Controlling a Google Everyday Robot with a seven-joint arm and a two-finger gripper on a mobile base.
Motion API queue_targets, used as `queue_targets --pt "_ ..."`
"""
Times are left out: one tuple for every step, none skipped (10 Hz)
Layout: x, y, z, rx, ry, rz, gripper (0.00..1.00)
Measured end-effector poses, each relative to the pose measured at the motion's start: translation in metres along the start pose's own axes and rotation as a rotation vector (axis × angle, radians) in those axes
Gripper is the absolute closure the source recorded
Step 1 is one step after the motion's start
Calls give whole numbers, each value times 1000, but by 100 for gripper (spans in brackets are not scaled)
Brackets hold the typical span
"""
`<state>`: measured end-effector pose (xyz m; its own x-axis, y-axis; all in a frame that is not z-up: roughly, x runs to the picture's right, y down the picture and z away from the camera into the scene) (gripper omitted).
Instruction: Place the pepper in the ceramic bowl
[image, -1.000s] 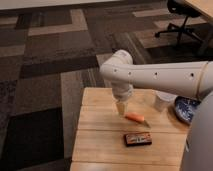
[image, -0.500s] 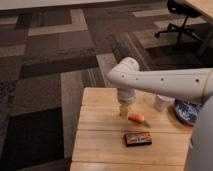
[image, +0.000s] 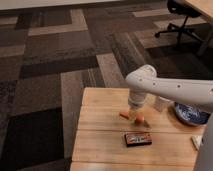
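Tool jaws apart, low over pepper on wood tbl; contact unclear.

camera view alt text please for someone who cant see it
The gripper of a white robot arm hangs over an orange pepper on a wooden table, hiding its middle. A dark box lies nearer the camera; a white cup and a blue-and-white bowl sit to the picture's right.

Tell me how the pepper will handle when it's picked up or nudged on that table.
The pepper is slim and tapered, so it will likely roll or pivot if nudged. It looks slim beside the dark box, so it is probably light and stiff enough to lift whole. The pincer hangs open right over it; a squeeze near the narrow end might slip.
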<state>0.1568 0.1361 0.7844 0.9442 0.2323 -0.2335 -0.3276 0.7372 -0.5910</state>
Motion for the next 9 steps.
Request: queue_targets --pt "2 2 6 -4 -6 -17 35" --pt "3 4 9 -7 -11 -18 35" --pt "10 7 16 -10 -19 -10 35" --pt "13 9 18 -11 -22 -10 35" --pt "14 10 21 -8 -24 -12 37" --pt "16 11 21 -5 -23 -10 53" --pt "18 11 20 -2 -23 -4 69" --pt "18 11 20 -1 -22 -4 75" --pt "23 14 15 -18 1 8 95"
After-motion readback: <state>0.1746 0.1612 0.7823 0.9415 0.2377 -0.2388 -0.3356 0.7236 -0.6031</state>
